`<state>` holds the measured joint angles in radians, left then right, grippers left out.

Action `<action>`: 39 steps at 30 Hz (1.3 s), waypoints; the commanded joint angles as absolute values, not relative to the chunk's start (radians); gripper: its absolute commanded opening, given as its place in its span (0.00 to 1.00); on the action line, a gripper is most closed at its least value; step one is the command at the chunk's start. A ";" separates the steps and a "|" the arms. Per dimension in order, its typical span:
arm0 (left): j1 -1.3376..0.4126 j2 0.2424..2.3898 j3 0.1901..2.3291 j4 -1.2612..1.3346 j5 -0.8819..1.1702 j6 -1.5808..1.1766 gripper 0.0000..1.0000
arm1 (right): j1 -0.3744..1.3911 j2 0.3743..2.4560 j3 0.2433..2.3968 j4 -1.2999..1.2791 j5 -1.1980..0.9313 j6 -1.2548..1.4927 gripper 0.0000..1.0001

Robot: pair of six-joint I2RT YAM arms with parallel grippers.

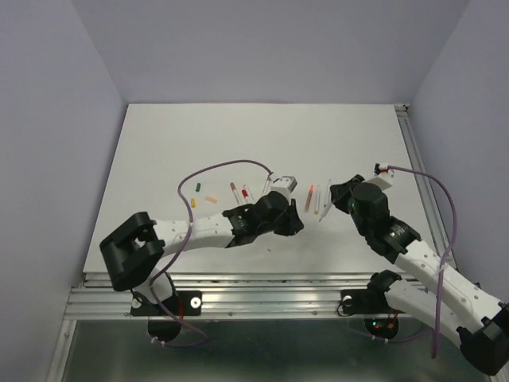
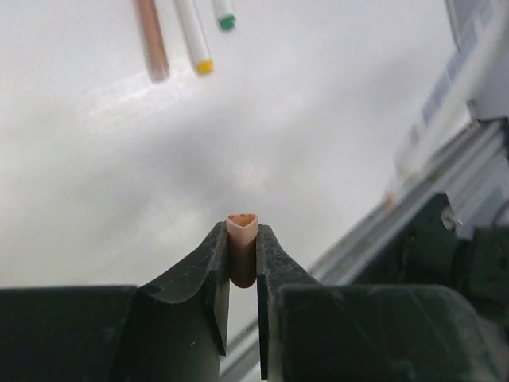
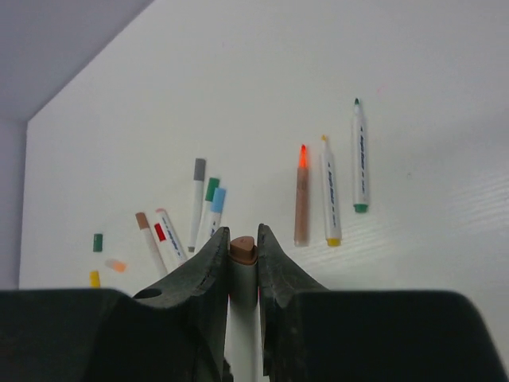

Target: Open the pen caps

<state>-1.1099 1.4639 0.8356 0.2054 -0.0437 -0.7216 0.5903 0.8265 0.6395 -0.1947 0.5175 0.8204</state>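
Black fingers of the left gripper (image 2: 242, 232) fill the bottom of its wrist view. They're pinched tight on a little peach pen cap (image 2: 242, 263), with its end poking just past the tips. Over on the other arm, the right gripper (image 3: 242, 235) is clamped the same way on a white-barrelled pen (image 3: 242, 310), brown end sticking up between the fingers.

Just beyond that, three uncapped pens (image 3: 330, 191) lie side by side on the white table (image 1: 199, 135), with orange, yellow and green tips. A bit further left is a loose bunch of capped pens (image 3: 196, 203) in grey, green, blue, red and brown. Farther left again, three loose caps (image 3: 98, 242) in green, peach and yellow sit apart from each other.

From the top camera, both grippers hang close together over the middle of the table, cap and pen not touching.
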 commanded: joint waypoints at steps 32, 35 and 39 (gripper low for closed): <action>-0.677 1.396 0.841 -0.393 -0.477 -0.894 0.17 | 0.591 0.813 0.587 -0.367 0.561 0.868 0.01; -0.629 1.388 0.815 -0.396 -0.471 -0.893 0.18 | 0.589 0.845 0.594 -0.361 0.545 0.867 0.01; -0.586 1.400 0.801 -0.379 -0.474 -0.879 0.18 | 0.592 0.874 0.598 -0.348 0.540 0.859 0.01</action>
